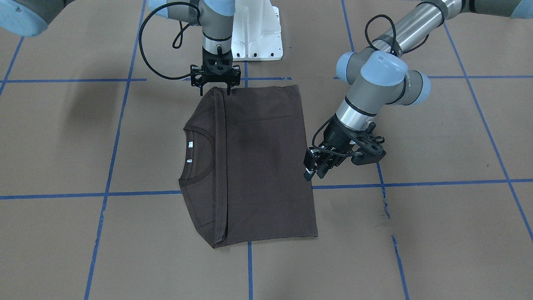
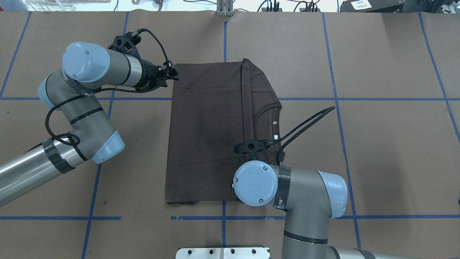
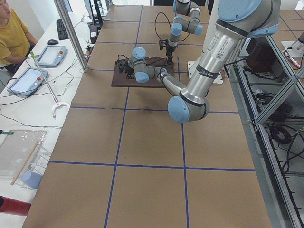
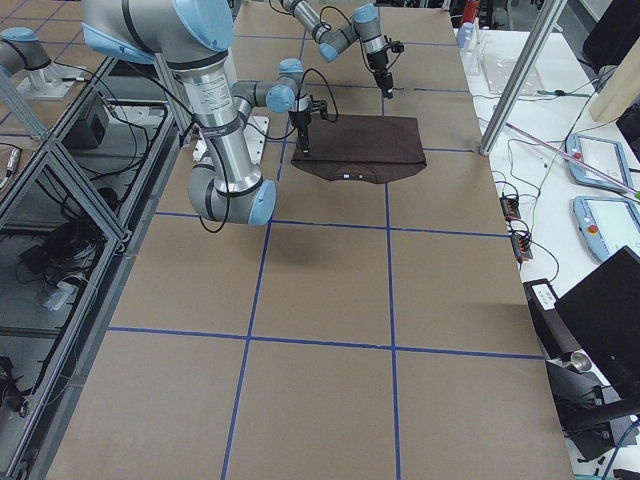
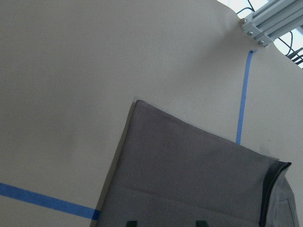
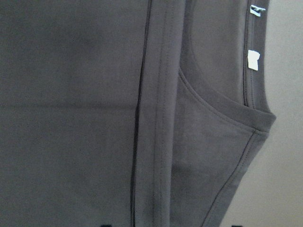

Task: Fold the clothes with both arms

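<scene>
The right gripper point(image 1: 216, 89) hangs with its jaws spread wide over the T-shirt point(image 1: 262, 166), at the edge nearest the robot. It straddles the long fold line point(image 1: 226, 166), and nothing sits between the jaws. The left gripper point(image 1: 315, 170) is likewise parted and empty, raised beside the garment's left edge toward its far corner, above the table point(image 1: 416, 233). The T-shirt lies flat mid-table as a tidy rectangle, collar point(image 1: 207, 139) toward the robot's right.

From where I stand, the worry is an uneven pick. If the right gripper closes across that fold, it may catch only the top layer and peel it open. The left one, sitting off the cloth, could nip bare table. One side rising first would skew the whole stack.

Neither gripper touches the fabric. From overhead, the right wrist point(image 2: 256, 182) covers its own fingertips and part of the near edge. The sleeves are tucked out of sight.
</scene>
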Action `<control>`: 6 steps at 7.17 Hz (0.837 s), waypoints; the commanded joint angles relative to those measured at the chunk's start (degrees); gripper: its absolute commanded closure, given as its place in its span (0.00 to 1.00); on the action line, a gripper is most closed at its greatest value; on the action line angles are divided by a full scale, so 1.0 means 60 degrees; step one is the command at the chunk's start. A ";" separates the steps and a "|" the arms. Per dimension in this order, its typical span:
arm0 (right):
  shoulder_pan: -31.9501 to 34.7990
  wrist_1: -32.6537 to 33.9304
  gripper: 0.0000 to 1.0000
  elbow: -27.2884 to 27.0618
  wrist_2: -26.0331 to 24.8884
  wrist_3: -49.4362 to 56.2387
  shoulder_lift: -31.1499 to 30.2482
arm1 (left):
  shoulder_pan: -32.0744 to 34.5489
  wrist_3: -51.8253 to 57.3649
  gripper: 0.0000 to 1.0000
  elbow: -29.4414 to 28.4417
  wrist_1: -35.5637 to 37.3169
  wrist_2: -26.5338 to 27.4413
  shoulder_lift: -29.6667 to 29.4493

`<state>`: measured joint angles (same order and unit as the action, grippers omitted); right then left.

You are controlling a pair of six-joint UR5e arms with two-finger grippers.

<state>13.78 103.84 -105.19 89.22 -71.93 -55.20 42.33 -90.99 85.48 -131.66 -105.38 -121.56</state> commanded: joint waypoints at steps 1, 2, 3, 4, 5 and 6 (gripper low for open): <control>-0.0098 0.0037 0.12 0.0276 0.0042 0.0020 0.0074 | -0.0010 -0.0025 0.48 0.0021 0.0000 0.0000 0.0015; -0.0099 0.0037 0.12 0.0276 0.0056 0.0035 0.0002 | -0.0010 -0.0025 0.48 0.0021 0.0000 -0.0014 0.0015; -0.0084 0.0080 0.12 0.0276 0.0071 0.0050 -0.0057 | -0.0010 -0.0039 0.48 0.0065 0.0000 -0.0014 0.0015; -0.0084 0.0095 0.12 0.0233 0.0100 0.0079 -0.0188 | 0.0005 -0.0039 0.48 0.0094 0.0015 -0.0014 0.0030; -0.0069 0.0153 0.13 0.0203 0.0187 0.0108 -0.0262 | 0.0005 -0.0039 0.48 0.0094 0.0015 -0.0014 0.0044; 0.0003 0.0545 0.13 0.0029 0.0246 0.0471 -0.0350 | 0.0005 -0.0025 0.48 0.0094 0.0000 -0.0029 0.0044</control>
<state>13.44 105.18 -104.13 90.24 -70.86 -56.65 42.35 -91.21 86.01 -131.60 -105.49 -121.33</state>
